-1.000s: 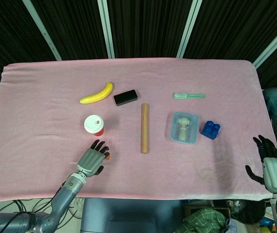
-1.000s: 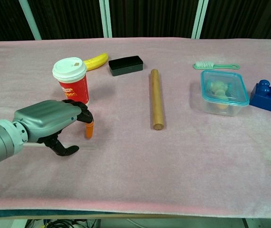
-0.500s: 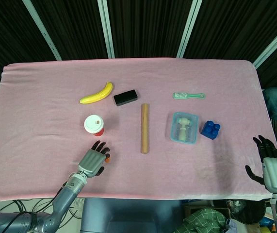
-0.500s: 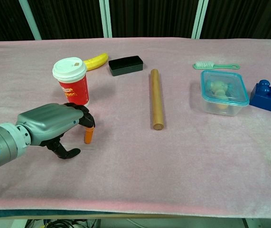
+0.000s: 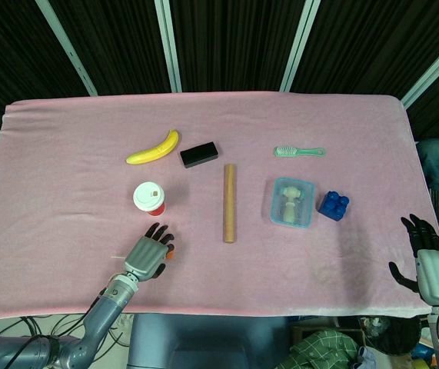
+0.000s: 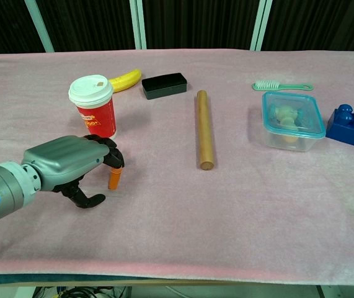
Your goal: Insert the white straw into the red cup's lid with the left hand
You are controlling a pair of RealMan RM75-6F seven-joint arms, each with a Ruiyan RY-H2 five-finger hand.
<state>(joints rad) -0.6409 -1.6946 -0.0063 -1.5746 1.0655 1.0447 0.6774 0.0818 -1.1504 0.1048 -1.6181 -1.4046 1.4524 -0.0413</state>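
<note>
Head view
Left hand (image 5: 149, 254): palm down on the pink table cloth (image 5: 65, 192), near the front edge, just in front of the red cup
Left fingers: curled down toward the cloth, dark tips pointing at the cup; cannot tell whether they close on anything
Orange piece (image 5: 171, 250): small, right at the fingertips
White straw (image 5: 114, 257): only a thin pale sliver shows, lying on the cloth just left of the hand; the rest is hidden beneath it
Red cup (image 5: 150, 198): upright, white lid on, apart from the hand
Right hand (image 5: 427, 260): off the table's right front corner, fingers spread, holding nothing
Other things: banana (image 5: 153, 147) and black box (image 5: 199, 154) behind the cup; wooden roller (image 5: 229, 202) in the middle; green brush (image 5: 299, 151), clear container (image 5: 292, 201) and blue block (image 5: 333, 204) to the right

Chest view
Left hand (image 6: 71, 164): knuckles up, fingers bent over with the tips near the cloth, thumb hooked underneath
Orange piece (image 6: 113, 180): stands tilted below the fingertips; contact unclear
White straw: cannot be made out here
Red cup (image 6: 93, 107): behind the hand, not touched, lid closed
Right hand: outside this view
</note>
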